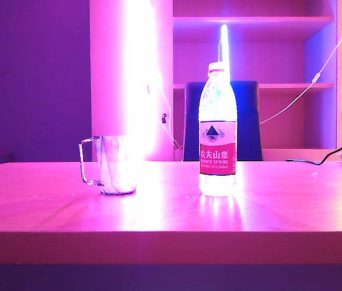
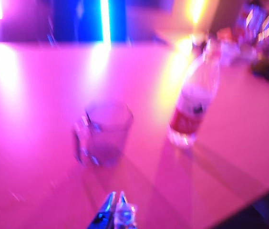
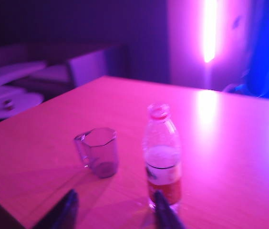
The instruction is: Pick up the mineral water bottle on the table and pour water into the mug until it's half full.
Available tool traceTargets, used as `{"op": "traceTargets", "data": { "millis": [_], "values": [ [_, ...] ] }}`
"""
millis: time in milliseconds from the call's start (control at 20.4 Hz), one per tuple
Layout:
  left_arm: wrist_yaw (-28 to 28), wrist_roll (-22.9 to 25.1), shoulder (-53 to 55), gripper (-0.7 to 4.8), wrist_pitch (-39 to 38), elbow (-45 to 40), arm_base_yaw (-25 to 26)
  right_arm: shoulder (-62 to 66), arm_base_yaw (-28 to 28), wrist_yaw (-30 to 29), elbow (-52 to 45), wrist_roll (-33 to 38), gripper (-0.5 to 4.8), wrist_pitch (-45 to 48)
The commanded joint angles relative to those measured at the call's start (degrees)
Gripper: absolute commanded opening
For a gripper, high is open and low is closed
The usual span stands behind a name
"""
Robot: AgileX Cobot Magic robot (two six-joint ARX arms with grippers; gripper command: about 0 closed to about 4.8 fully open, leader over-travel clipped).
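Bottle (image 1: 217, 130) stands upright on the table (image 1: 171, 212), right of centre, with the mug (image 1: 117, 165) well apart to its left. Partly full, so I judge it heavy, thin-walled and slippery; I would grip mid-body at the label and squeeze lightly. In the right wrist view the right gripper (image 3: 113, 210) hovers near the bottle, jaws released, nothing held. In the blurred left wrist view the left gripper (image 2: 116, 210) hangs over the near table, fingertips apparently together, holding nothing.
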Motion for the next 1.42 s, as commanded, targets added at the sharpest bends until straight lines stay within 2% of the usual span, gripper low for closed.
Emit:
{"op": "traceTargets", "data": {
  "millis": [49, 147, 196, 393, 540, 835, 1031, 1228, 1277, 1326, 1424],
  "values": [
    [2.4, -0.2, 6.6, -0.05, 0.7, 0.3, 0.0, 13.6, 5.5, 8.3, 0.3, -0.8, 2.8, 13.8],
    [2.4, -0.1, 9.5, -0.05, 0.9, 0.3, 0.0, 26.2, 8.2, 11.4, 0.2, -0.8, 2.87, 23.7],
    [2.4, 0.0, 10.2, -0.05, 1.0, 0.3, 0.0, 34.5, 9.2, 11.4, 0.3, -0.8, 3.12, 31.1],
    [2.4, 0.1, 10.1, -0.05, 0.9, 0.3, 0.0, 58.4, 10.4, 11.5, 0.3, -0.5, 4.79, 55.3],
    [2.4, 0.1, 10.1, -0.05, 0.6, 0.3, 0.0, 68.7, 10.6, 11.2, 0.5, -0.5, 4.79, 67.4],
    [2.6, 0.1, 10.1, -0.05, 0.6, 0.3, 0.0, 78.5, 11.9, 10.0, 4.5, -0.5, 4.79, 70.2],
    [2.8, 0.1, 10.1, -0.05, 0.6, 0.3, 0.0, 85.4, 12.6, 10.0, 11.1, -0.5, 4.79, 70.2],
    [2.8, 0.1, 10.1, -0.05, 0.6, 0.3, -0.1, 89.0, 13.2, 10.3, 16.1, -0.5, 4.79, 67.0],
    [2.8, 0.1, 10.1, -0.05, 0.6, 0.3, -0.1, 89.0, 13.2, 10.3, 16.5, -0.5, 4.32, 66.1],
    [2.8, 0.1, 10.1, -0.05, 0.6, 0.3, -0.1, 89.0, 13.2, 10.1, 16.8, -0.5, 3.23, 65.7],
    [2.8, 0.1, 10.1, -0.05, 0.6, 0.3, 0.0, 88.2, 13.2, 10.3, 16.8, -1.4, 2.58, 64.5]
  ]
}}
